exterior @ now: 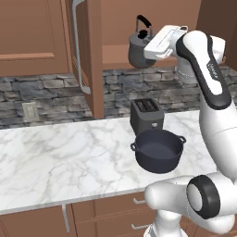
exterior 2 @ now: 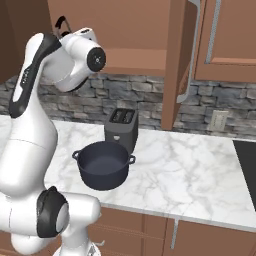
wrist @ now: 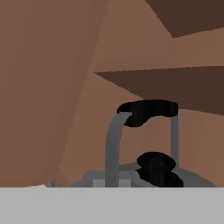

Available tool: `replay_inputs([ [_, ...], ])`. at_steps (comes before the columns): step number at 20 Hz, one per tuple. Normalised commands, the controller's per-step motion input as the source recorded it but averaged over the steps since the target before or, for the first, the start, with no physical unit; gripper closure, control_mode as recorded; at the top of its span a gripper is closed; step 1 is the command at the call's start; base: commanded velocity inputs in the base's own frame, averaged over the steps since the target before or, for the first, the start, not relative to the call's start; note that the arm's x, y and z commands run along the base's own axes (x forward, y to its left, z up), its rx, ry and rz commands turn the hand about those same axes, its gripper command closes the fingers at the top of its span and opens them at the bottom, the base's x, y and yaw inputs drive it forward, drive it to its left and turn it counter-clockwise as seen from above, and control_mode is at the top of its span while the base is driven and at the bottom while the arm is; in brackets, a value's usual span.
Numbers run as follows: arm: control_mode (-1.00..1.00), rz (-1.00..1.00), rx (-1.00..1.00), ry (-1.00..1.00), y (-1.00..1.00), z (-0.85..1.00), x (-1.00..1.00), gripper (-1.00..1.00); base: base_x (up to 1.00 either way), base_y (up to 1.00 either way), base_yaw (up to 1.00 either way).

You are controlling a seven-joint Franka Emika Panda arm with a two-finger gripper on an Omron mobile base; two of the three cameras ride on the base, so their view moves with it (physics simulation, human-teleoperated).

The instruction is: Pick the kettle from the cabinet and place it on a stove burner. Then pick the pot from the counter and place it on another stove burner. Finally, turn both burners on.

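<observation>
the cabinet (exterior: 88, 55) door stands open, and the kettle (exterior: 138, 48) is still up at the shelf (exterior: 115, 58), so nothing has reached the stove yet. right of it the gripper (exterior: 155, 46) is against the kettle's side, jaws closed narrow; whether it holds the kettle i cannot tell. below, the toaster (exterior: 147, 115) and the pot (exterior: 159, 150) wait on the counter (exterior: 60, 157), both burners and knobs left to do

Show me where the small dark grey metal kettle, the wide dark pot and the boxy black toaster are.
Small dark grey metal kettle (exterior: 135, 54): left base view, on its body.
Wide dark pot (exterior: 159, 159): left base view, on its outer wall.
Boxy black toaster (exterior 2: 120, 134): right base view, on its front face.
</observation>
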Motion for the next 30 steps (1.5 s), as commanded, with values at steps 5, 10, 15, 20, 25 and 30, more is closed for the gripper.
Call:
replay_inputs([
  [5,-1.0,0.0,-0.02,0.0,0.0,-0.08,-0.53,1.0,0.0,0.0,0.0],
  [10,-1.0,0.0,-0.01,0.02,0.0,-0.19,-0.45,1.0,0.0,0.0,0.0],
  [15,-1.0,0.0,-0.01,0.0,-0.01,-0.22,-0.3,1.0,0.0,0.0,0.0],
  [20,-1.0,0.0,0.0,0.0,-0.03,-0.19,-0.26,1.0,0.0,0.0,0.0],
  [25,-1.0,0.0,-0.01,0.0,-0.04,-0.12,-0.2,1.0,0.0,0.0,0.0],
  [30,-1.0,0.0,-0.03,0.0,-0.17,-0.13,-0.07,1.0,0.0,0.0,0.0],
])
